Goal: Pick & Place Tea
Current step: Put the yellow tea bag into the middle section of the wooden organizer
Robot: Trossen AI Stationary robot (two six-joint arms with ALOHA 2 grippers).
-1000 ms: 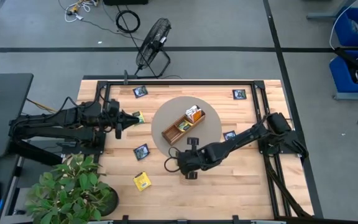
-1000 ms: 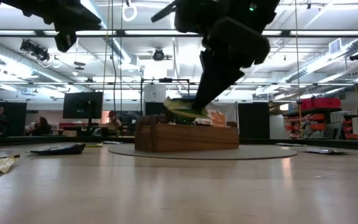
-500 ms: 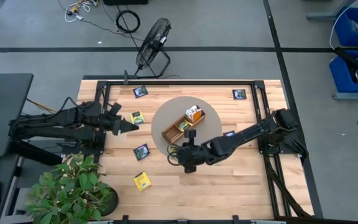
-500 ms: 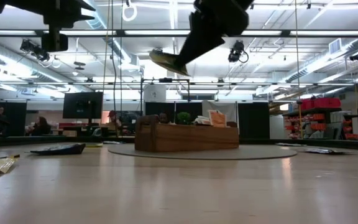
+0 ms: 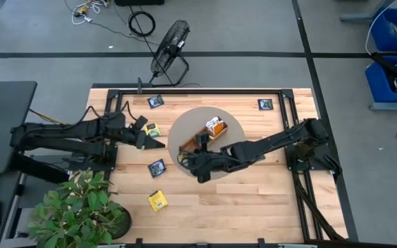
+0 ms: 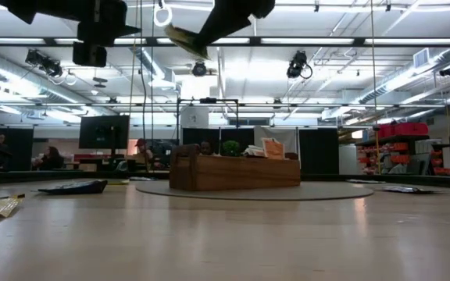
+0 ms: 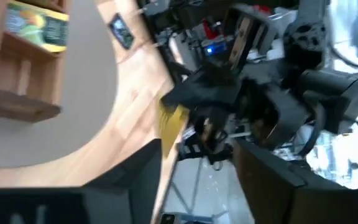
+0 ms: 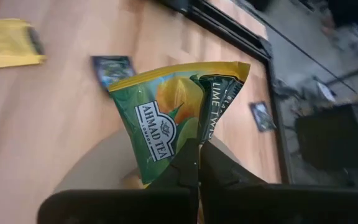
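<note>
the right claw (image 8: 194,163) is pinching a green-and-yellow tea packet (image 8: 169,118) by its lower edge, carrying it in the air near the lower-left end of the wooden tray (image 5: 209,133) at the centre of the high view. the left claw (image 5: 151,142) is hovering left of the round mat (image 5: 236,131), fingers apparently spread and empty, though it is blurred. the carry step is in hand; next comes passing the packet to the left claw and letting go.

Wooden three-compartment tray (image 5: 197,140) on a round grey mat (image 5: 234,131); potted plant (image 5: 81,210) at table corner; black fan (image 5: 170,43) on floor; blue bins (image 5: 395,41) beyond.
</note>
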